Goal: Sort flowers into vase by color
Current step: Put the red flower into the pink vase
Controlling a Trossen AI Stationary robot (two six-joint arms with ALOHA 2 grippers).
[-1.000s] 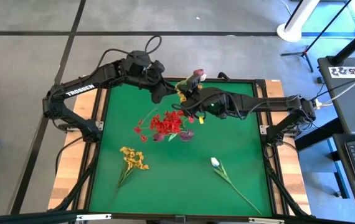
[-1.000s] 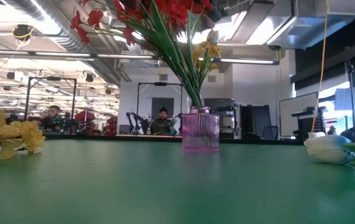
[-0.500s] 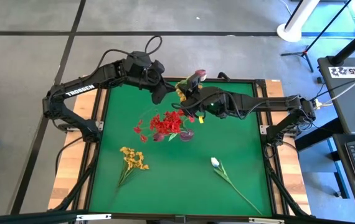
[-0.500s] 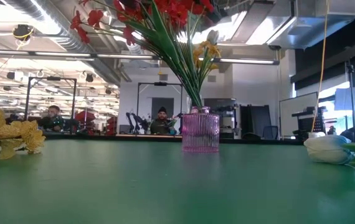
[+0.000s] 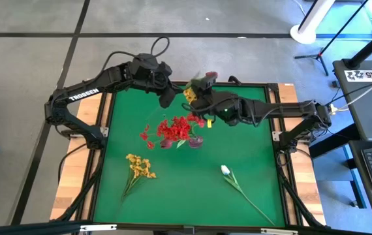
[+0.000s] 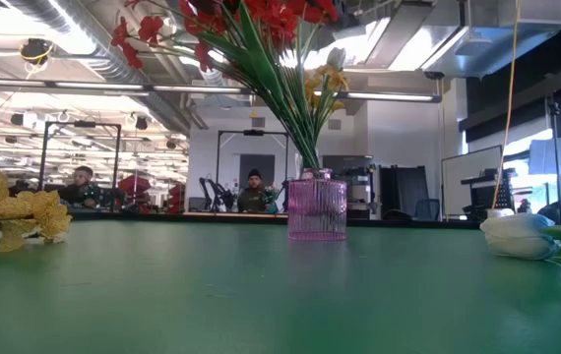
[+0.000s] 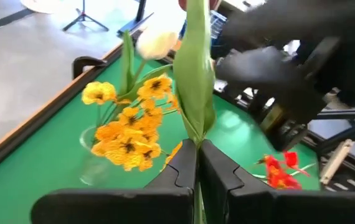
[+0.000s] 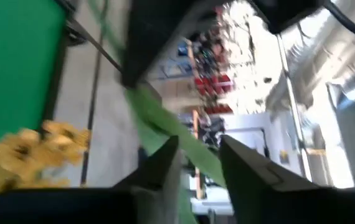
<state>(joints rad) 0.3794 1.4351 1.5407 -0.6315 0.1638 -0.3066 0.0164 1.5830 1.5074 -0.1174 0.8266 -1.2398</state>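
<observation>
A dark red tulip (image 5: 209, 77) with a broad green leaf (image 7: 193, 81) stands over the table's far edge between both grippers. My left gripper (image 5: 170, 95) is shut on it. My right gripper (image 5: 196, 91) is open, with its fingers on either side of the leaf (image 8: 187, 143). Just below them, a clear vase (image 7: 93, 158) holds yellow-orange flowers (image 7: 127, 134) and a white bud (image 7: 159, 43). A pink ribbed vase (image 6: 317, 206) in mid-table holds red flowers (image 5: 176, 129). A yellow-orange flower (image 5: 139, 166) and a white tulip (image 5: 226, 171) lie flat on the green mat. My left gripper pinches the tulip's stem at the base of its green leaf (image 7: 194, 134) between its two shut fingers. The fingers lie across the stem. The flower stands up out of the fingertips, clear of the table, with its dark red bud at the top.
The green mat (image 5: 173, 196) has free room near its front edge between the two loose flowers. A raised black frame (image 5: 104, 111) borders it. In the low view, people sit in the room beyond the table's far edge.
The dark red bud at the far edge has shifted a little between the two grippers, and my right gripper has shifted slightly beside it. The vases and the loose flowers have stayed where they were.
</observation>
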